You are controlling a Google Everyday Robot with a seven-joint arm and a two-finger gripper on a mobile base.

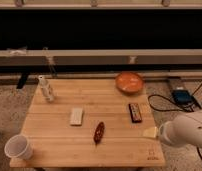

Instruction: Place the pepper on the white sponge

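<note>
- In the middle of the worktop's near half, the small, slender, dark red-brown pepper point(99, 132) lay flat, tapered toward one end, with nothing touching it.
- Near it, to the left and a little further back but clearly apart, sat the small flat off-white rectangular sponge point(76, 116), with rounded corners, a dull surface and a bare top.
- By my judgement the task had not begun: grasping, carrying and setting down all remained.
- The pale, plank-grained wooden worktop point(59, 135) carried both.
- Further out stood a black rectangular remote-like object point(135, 112), a shallow round orange bowl point(129, 82), a pale yellow wedge-shaped piece point(150, 132), a white plastic cup point(18, 148) and a small white bottle point(45, 88).
- At the lower right edge, just beside the wedge, only a smooth, rounded white arm casing point(186, 132) showed. The gripper was out of sight, so I could not tell how its jaws stood.
</note>
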